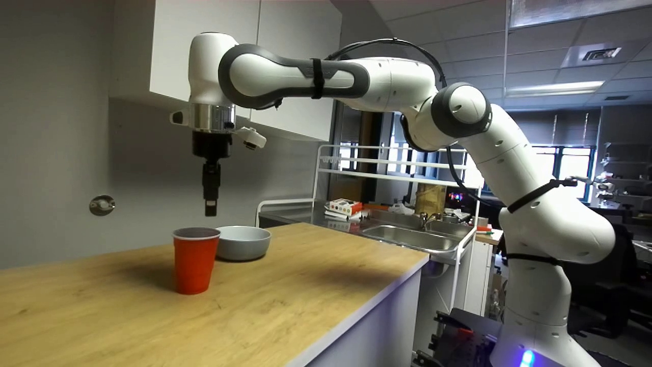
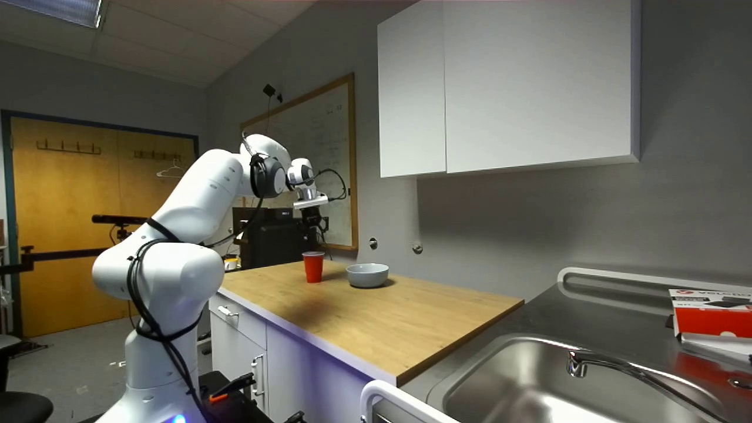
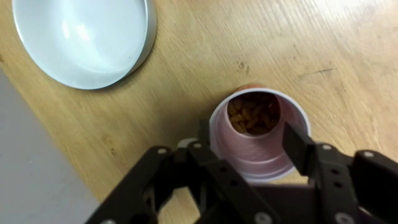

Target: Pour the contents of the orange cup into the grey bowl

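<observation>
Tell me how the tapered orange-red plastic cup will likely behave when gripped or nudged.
The tapered orange-red plastic cup will probably flex if squeezed hard, as its wall looks thin. With a base narrower than its rim, it may tip if pushed high up. Small brown pieces show only low inside, so it is likely fairly light.

In an exterior view the camera stands near and somewhat above the grey bowl (image 1: 247,248), on the side of the orange cup (image 1: 195,265), facing past the bowl toward the windows (image 1: 575,165). In an exterior view, farther from the bowl, the camera faces it across the sink (image 2: 517,379). The wrist view looks steeply down from close beside the bowl, which its top edge cuts. Both exterior views share sink and arm (image 1: 560,234); all three, bowl and cup.
</observation>
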{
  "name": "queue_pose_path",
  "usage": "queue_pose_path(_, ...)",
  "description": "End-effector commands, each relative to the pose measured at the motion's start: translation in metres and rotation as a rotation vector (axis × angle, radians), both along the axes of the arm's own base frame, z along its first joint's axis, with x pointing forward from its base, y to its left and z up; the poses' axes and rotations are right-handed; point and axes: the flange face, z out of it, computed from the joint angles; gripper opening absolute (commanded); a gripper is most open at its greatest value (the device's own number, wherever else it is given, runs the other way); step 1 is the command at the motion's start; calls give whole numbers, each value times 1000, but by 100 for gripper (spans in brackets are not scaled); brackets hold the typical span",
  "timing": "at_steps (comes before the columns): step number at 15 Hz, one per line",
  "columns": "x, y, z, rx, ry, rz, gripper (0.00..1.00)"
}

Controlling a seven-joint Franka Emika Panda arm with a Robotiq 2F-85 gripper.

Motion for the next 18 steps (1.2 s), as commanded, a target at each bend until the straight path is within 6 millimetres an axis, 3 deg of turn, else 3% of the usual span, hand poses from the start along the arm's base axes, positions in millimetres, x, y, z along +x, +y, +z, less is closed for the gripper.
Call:
queue_pose_path(1,-8,6,-13,12,77,-8,93)
queue_pose_path(3,-13,14,-20,26,110,1,100)
queue_pose_path(9,-27,35,-49,61,207,49,100)
queue_pose_path(16,-20,24,-86,91,313,62,100)
queue_pose_path(17,-18,21,-90,91,318,62,81)
queue_pose_path(18,-16,20,-93,87,302,50,73)
